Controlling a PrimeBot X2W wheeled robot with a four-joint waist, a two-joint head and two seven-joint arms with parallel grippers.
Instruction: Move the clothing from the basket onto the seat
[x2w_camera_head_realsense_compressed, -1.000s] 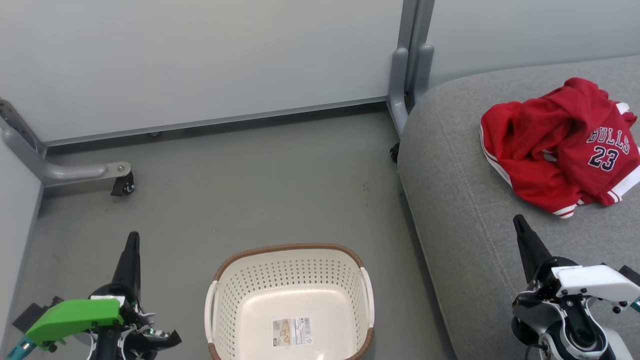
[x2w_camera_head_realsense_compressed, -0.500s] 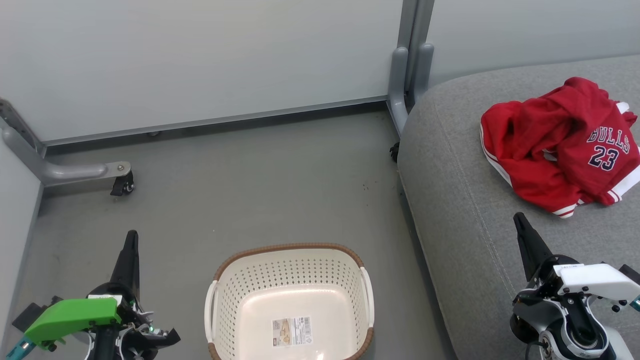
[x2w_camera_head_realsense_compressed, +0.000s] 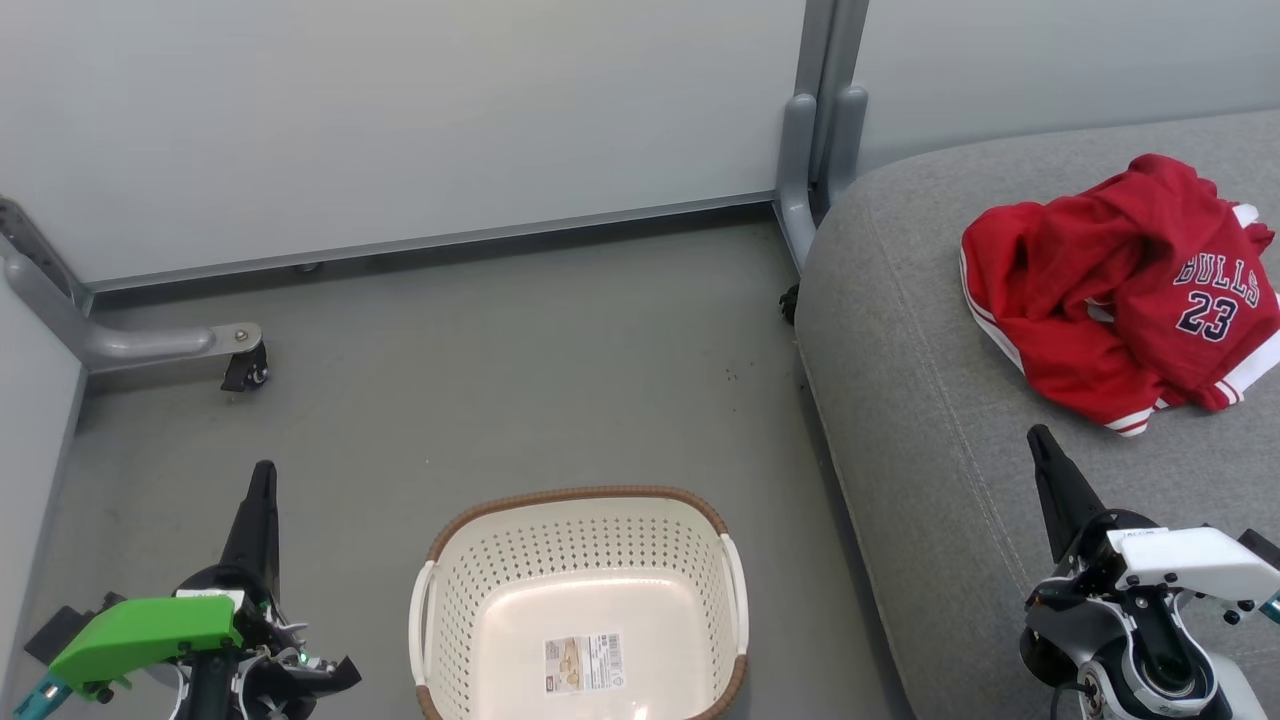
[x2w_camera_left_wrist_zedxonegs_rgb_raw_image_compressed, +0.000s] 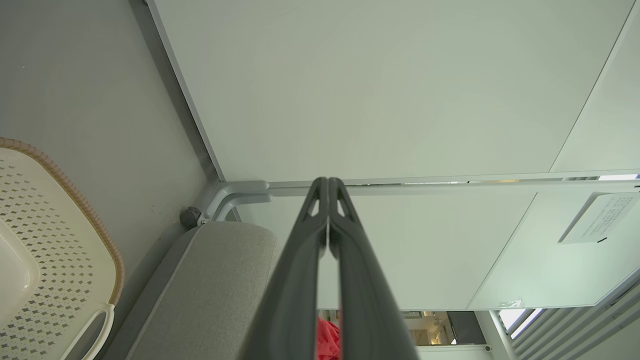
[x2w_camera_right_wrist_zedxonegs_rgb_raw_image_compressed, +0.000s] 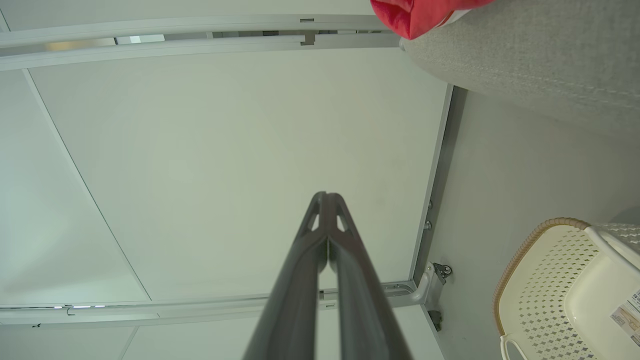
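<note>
Head view: the clothing (x2w_camera_head_realsense_compressed: 1110, 300) lies on the seat (x2w_camera_head_realsense_compressed: 900, 380), ahead of the right gripper (x2w_camera_head_realsense_compressed: 1040, 442) and far from the left gripper (x2w_camera_head_realsense_compressed: 263, 476). Both are clenched and empty.

**One high view, two low**

The head camera looks steeply down on floor (x2w_camera_head_realsense_compressed: 500, 380), basket (x2w_camera_head_realsense_compressed: 560, 545) and seat (x2w_camera_head_realsense_compressed: 920, 400). Both wrist cameras sit low, facing the wall panels (x2w_camera_left_wrist_zedxonegs_rgb_raw_image_compressed: 400, 90); each catches basket and seat at its edges, rolled opposite ways.

Basket (x2w_camera_head_realsense_compressed: 580, 494) x1, seat (x2w_camera_head_realsense_compressed: 940, 520) x1, red garment x1, tools x2: L tool (x2w_camera_head_realsense_compressed: 265, 472), R tool (x2w_camera_head_realsense_compressed: 1038, 435).
</note>
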